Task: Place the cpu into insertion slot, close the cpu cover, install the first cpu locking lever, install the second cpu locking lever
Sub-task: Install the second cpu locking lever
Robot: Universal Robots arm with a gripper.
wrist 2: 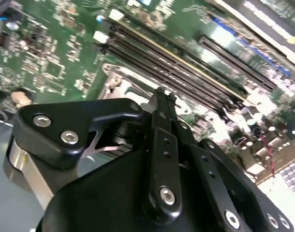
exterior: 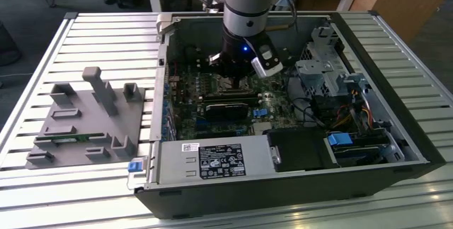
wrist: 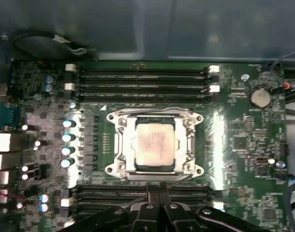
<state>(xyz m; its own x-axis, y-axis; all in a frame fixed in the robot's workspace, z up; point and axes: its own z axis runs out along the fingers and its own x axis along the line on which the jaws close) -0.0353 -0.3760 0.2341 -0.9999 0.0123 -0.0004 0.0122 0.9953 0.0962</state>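
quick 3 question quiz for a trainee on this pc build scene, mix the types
1. True or false: the cpu already sits in the insertion slot.
2. Multiple choice: in the first wrist view, the claw is (a) shut, holding nothing, (b) open, (c) gripping the cpu.
3. Fill in: the grey fixture block stands outside the computer case, on the exterior view's ____.

Key: 1 true; 2 a; 3 left.

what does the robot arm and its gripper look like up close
The arm is a thick silver-grey tube with a black wrist section carrying a small blue light and dark cables alongside. The gripper is matte black, built from linked bars fixed with shiny silver screws.
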